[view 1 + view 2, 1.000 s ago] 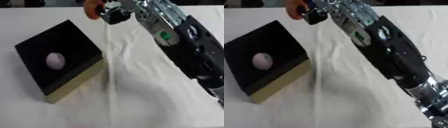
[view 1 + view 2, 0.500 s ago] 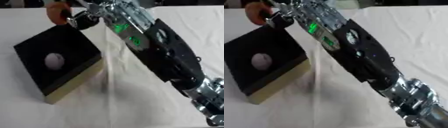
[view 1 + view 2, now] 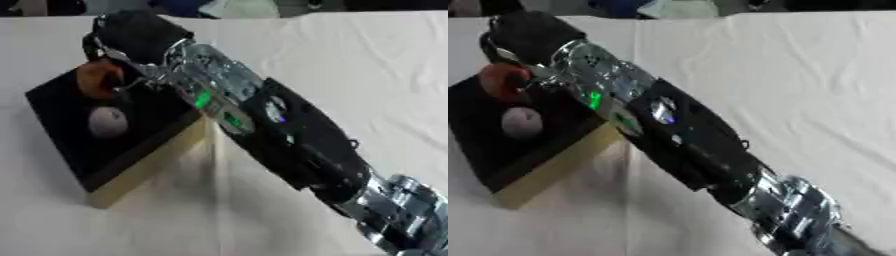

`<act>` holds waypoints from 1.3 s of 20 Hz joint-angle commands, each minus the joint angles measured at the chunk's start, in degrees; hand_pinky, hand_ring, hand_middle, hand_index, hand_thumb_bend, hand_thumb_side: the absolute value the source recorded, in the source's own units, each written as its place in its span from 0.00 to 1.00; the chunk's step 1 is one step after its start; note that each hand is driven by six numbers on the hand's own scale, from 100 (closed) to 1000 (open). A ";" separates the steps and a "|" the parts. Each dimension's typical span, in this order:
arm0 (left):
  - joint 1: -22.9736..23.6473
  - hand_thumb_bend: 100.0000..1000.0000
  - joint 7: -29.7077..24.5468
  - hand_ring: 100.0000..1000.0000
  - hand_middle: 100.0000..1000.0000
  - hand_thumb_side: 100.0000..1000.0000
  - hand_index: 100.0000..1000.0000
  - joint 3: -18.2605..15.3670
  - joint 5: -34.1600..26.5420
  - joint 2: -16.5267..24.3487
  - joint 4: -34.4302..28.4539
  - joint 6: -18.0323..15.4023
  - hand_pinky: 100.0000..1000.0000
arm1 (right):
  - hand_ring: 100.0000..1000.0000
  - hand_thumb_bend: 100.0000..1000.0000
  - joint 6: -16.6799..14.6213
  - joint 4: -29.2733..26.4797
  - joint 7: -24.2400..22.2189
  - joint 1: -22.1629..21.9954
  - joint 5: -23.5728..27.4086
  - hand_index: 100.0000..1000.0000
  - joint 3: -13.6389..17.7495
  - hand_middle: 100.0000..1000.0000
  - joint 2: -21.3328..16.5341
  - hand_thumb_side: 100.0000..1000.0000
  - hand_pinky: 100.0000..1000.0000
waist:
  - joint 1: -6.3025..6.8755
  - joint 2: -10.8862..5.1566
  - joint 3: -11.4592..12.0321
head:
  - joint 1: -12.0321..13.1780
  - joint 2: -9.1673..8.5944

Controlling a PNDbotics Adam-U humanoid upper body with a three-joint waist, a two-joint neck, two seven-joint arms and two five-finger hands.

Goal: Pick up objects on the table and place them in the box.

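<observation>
My right arm reaches diagonally across the tabletop [image 3: 350, 65]; right robot hand [image 3: 131, 42], fingers curled round an orange object [image 3: 94, 79], over the box [image 3: 166, 120] beside a pale ball [image 3: 108, 121]

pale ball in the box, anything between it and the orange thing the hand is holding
Nothing: only bare black box floor separates the pale ball from the orange object in the right hand, in the left eye view.

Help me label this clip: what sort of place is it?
Probably a robot test table: a white cloth covers it, with only a black box and the right hand holding an orange thing above it.
</observation>
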State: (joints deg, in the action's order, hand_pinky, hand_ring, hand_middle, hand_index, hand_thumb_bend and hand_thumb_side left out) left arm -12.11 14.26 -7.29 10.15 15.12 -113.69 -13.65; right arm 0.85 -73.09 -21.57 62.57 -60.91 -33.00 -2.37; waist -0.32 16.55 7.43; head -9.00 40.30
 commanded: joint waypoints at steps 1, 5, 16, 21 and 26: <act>-0.58 0.00 0.24 0.76 0.81 0.89 0.80 -0.34 0.02 0.38 -0.91 -0.06 0.70 | 0.45 0.00 -1.18 2.77 0.39 0.74 -0.74 0.63 -0.26 0.37 1.24 0.00 0.73 | 0.31 -0.95 0.16 | -0.25 -0.09; -0.56 0.00 -0.04 0.76 0.81 0.89 0.80 -0.27 0.09 0.38 -0.91 -0.05 0.70 | 0.48 0.00 -2.92 5.66 0.14 0.77 -1.18 0.64 -0.62 0.39 1.98 0.00 0.73 | 0.25 -0.95 0.22 | -0.28 -0.06; -0.53 0.00 -0.61 0.76 0.81 0.89 0.80 -0.26 0.10 0.28 -0.91 0.12 0.70 | 0.83 0.00 -7.95 2.70 -5.52 1.91 -5.25 0.91 -0.11 0.78 2.78 0.32 0.84 | 0.24 -1.05 0.19 | -0.41 -0.03; -0.58 0.00 -0.66 0.75 0.81 0.89 0.80 -0.30 0.13 0.29 -0.91 0.15 0.70 | 0.81 0.00 -6.60 -0.90 -4.60 1.99 -6.88 0.90 1.56 0.77 2.35 0.35 0.84 | 0.30 -1.10 0.11 | -0.22 0.02; -0.64 0.00 -0.48 0.75 0.81 0.89 0.80 -0.44 0.14 0.33 -0.91 0.09 0.70 | 0.77 0.00 -4.01 -8.54 -1.64 2.18 -5.79 0.89 5.02 0.74 0.69 0.34 0.83 | 0.37 -1.15 -0.16 | 0.20 0.07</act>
State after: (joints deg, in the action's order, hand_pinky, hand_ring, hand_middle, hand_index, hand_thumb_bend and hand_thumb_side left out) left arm -12.11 13.80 -7.28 10.15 14.86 -113.69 -13.49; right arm -3.84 -78.56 -24.06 63.23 -66.83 -29.42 -0.79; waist -0.41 16.57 7.25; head -9.02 40.30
